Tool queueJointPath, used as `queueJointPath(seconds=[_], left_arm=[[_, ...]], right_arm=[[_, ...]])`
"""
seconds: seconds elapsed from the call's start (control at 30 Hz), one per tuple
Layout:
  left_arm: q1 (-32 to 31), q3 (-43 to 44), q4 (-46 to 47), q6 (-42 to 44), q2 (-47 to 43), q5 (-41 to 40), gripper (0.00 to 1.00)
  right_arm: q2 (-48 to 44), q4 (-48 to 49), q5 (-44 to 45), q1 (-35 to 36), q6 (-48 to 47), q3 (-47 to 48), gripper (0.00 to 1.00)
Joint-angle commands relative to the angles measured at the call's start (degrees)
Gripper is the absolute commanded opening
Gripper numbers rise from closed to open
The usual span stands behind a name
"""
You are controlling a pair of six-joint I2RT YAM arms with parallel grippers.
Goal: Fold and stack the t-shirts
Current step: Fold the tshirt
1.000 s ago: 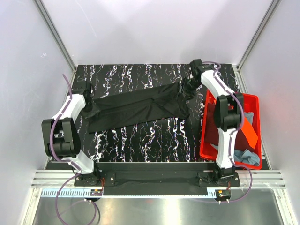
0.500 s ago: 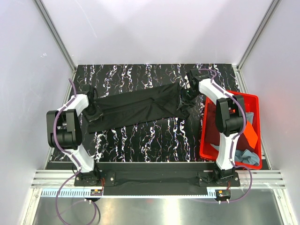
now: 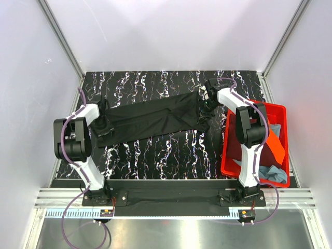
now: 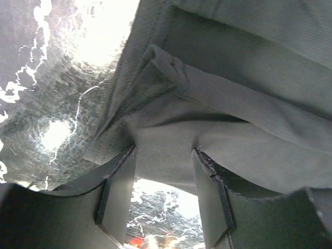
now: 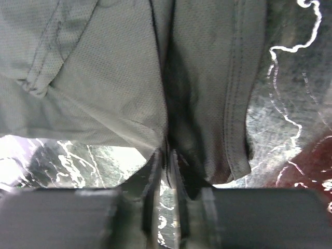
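The black t-shirt [image 3: 150,119] lies stretched in a long band across the marbled table, from left to right. My left gripper [image 3: 102,124] is at its left end. In the left wrist view its fingers [image 4: 122,176] stand wide apart, with the shirt's edge [image 4: 166,155] lying between the tips. My right gripper [image 3: 206,101] is at the shirt's right end. In the right wrist view it [image 5: 167,153] is nearly closed and pinches a fold of the black cloth [image 5: 104,88]. An orange shirt [image 3: 276,145] and a grey-blue shirt [image 3: 272,174] lie in the bin.
A red plastic bin [image 3: 226,145] stands at the right edge of the table, partly under my right arm. White enclosure walls stand close on the left, back and right. A metal rail runs along the near edge.
My right gripper has moved nearer and leftward at the shirt's right end. My left arm has folded in closer beside the shirt's left end. The shirt has shifted slightly.
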Motion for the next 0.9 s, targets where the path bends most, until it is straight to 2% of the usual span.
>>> queueJointPath(seconds=[0.0,0.03,0.07,0.33,0.53,0.57,0.63,0.7,0.87], left_arm=[[0.21,2.40,-1.45,-1.04,1.54,-4.18,0.52],[0.21,2.49,-1.88,-1.04,1.89,-4.62,0.52],[0.30,2.58,-1.89,-1.04,1.98,-5.06,0.52],[0.21,3.01,-2.41,-0.34,3.65,-7.35,0.52],[0.21,4.25,-2.85,0.54,4.53,-8.32,0.52],[0.21,4.51,-3.03,0.63,4.62,-8.41,0.52],[0.13,4.60,-3.20,0.89,4.79,-8.32,0.52],[0.21,4.77,-3.12,1.25,4.79,-7.80,0.52],[0.04,4.86,-3.03,1.95,2.86,-6.74,0.54]], right_arm=[[-0.75,0.75,3.01,0.62,-0.48,1.55,0.14],[-1.01,0.05,3.89,0.62,-0.39,1.82,0.03],[-1.45,-0.82,6.34,0.62,-0.05,3.21,0.01],[1.09,-5.92,13.30,0.62,1.72,11.56,0.00],[8.38,-9.35,14.97,-0.09,1.45,20.17,0.02],[9.95,-9.62,15.84,-0.17,1.19,20.88,0.04],[11.80,-11.01,16.38,-0.88,0.84,23.16,0.18],[12.43,-13.30,17.96,-1.23,-0.39,24.49,0.24],[5.85,-14.28,21.48,-1.23,-1.98,20.99,0.44]])
